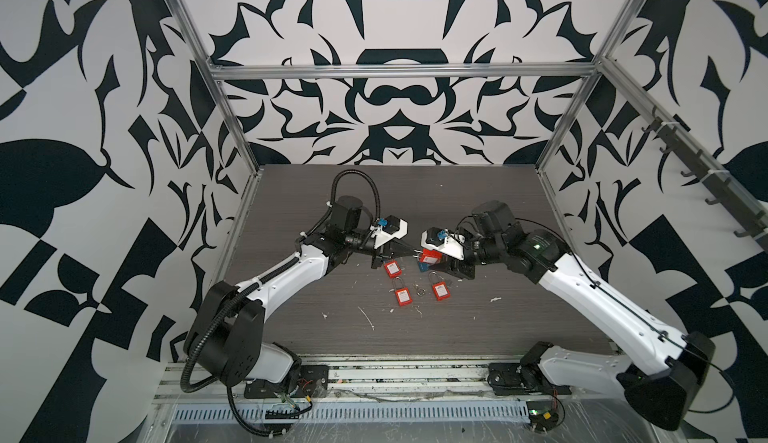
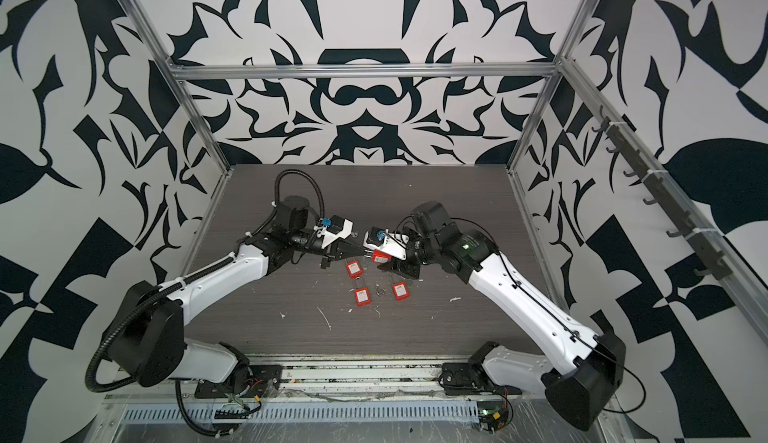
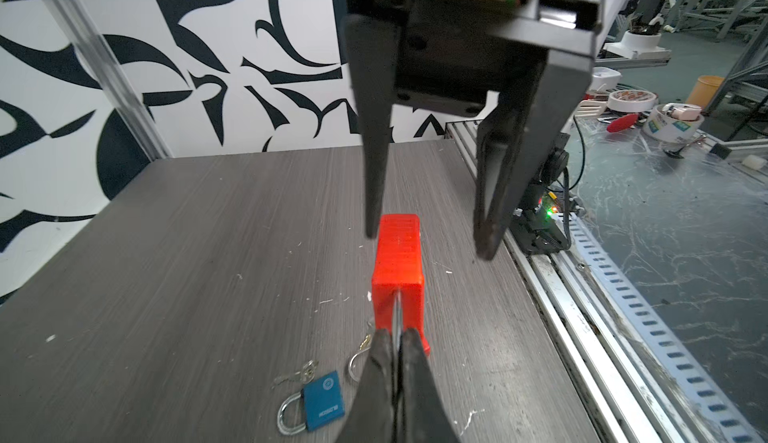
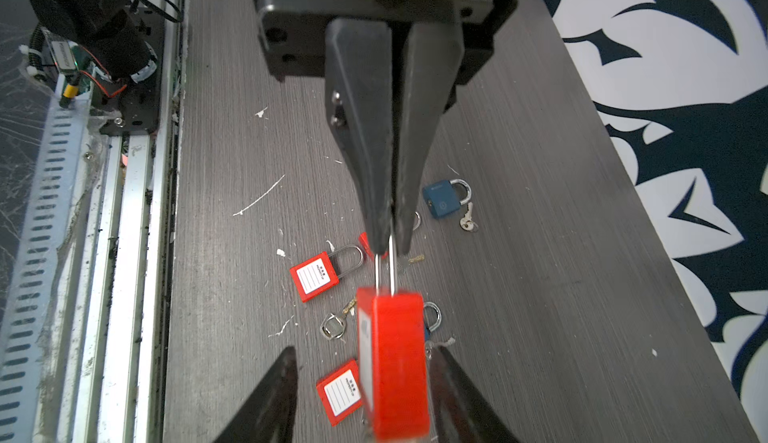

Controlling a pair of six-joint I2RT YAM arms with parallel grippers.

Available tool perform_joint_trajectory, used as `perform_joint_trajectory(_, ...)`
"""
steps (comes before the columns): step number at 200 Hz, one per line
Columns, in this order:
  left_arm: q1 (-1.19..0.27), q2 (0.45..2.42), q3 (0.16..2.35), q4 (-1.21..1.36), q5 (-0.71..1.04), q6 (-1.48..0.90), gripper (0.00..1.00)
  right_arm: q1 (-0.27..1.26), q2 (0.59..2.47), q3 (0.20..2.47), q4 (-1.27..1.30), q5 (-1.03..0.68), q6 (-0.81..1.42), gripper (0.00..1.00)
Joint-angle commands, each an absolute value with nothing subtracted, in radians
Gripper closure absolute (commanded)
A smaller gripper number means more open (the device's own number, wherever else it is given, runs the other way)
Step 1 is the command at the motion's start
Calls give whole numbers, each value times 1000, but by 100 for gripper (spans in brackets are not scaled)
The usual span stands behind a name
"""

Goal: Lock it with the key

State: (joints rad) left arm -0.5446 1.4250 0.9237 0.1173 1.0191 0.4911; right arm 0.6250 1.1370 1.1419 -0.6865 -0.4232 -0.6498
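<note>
Over the grey table [image 1: 311, 328], the red padlock [image 4: 395, 358] is held aloft by its slick steel shackle [image 4: 392, 270], pinched in the left gripper [image 4: 392, 247], while the right gripper [image 3: 428, 243] is spread, seemingly untouching, around the rigid body [image 3: 399, 254], judged the surer hold.

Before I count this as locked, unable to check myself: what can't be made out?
Keyhole of the held red padlock: faces away in the left wrist view, lost at the right wrist view's blurred lower edge.
Its body, both top views: only the upper edge behind the right wrist camera's mount.
</note>
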Motion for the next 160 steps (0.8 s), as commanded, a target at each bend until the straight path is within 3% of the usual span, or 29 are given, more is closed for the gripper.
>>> perform_joint_trajectory(1, -531, 1389, 953, 61, 1058, 520, 100, 620, 1073, 1165, -746, -371, -633, 44)
perform_joint_trajectory(92, -535, 1337, 948, 8, 1079, 543, 100, 580, 1144, 1202, -846, -373, -657, 55)
perform_joint_trajectory(160, -559, 1331, 935, 38, 1075, 515, 100, 579, 1185, 1162, -696, -345, -659, 57)
